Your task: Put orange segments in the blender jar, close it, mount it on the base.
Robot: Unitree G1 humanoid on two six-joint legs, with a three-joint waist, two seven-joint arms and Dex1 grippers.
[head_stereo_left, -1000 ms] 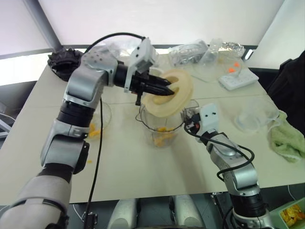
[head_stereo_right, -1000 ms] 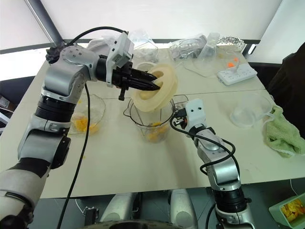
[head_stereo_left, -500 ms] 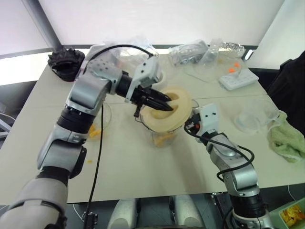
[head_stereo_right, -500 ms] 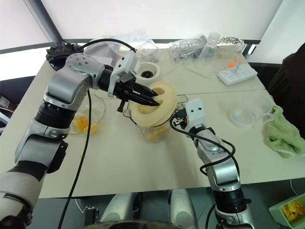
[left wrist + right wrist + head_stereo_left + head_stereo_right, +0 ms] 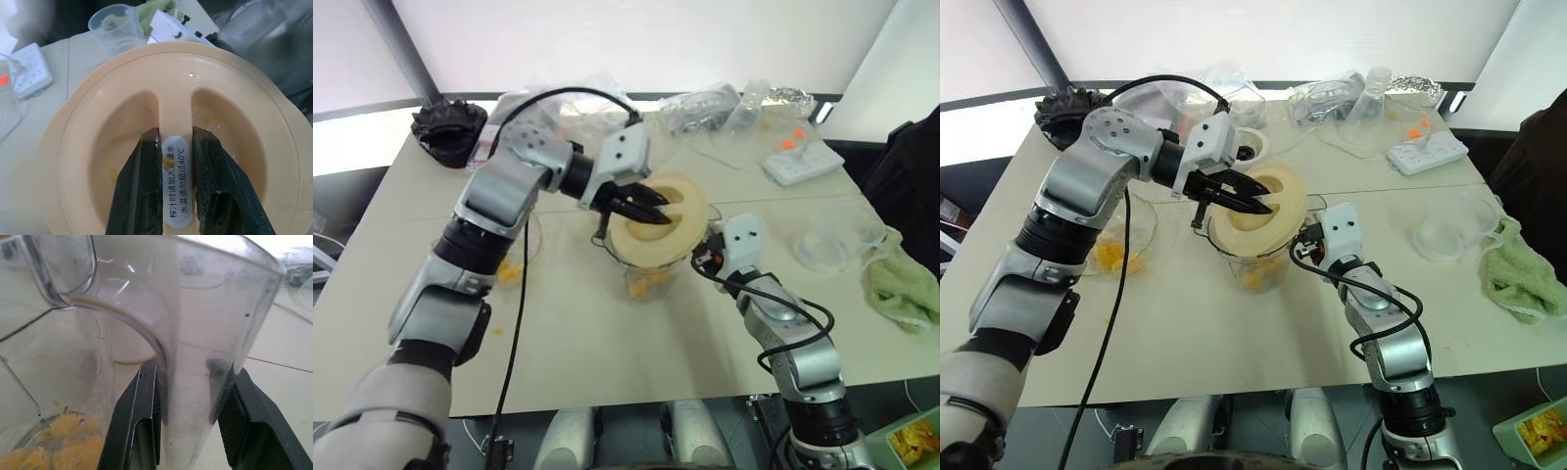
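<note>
Currently the left gripper [image 5: 1255, 207] pinches the centre rib of the lid [image 5: 1268, 227], both fingers pressed against that rib. The lid lies tilted over the mouth of the blender jar [image 5: 651, 276], at frame centre; whether its rim is seated all round I cannot tell. The right gripper [image 5: 188, 406] clamps the jar's handle, 1 finger on each side, steadying it from the right of the frame.

Orange segments [image 5: 54, 448] lie at the jar bottom. The base [image 5: 1246, 147] stands just above the jar in frame, behind the left gripper, so the coming mount runs up-frame.

Key relation: lid face not yet parallel to jar rim; judged to need levelling and pressing down.

Label on rib, left wrist view: 榨汁时请加入适量水 / 水温请勿超过40°C.
</note>
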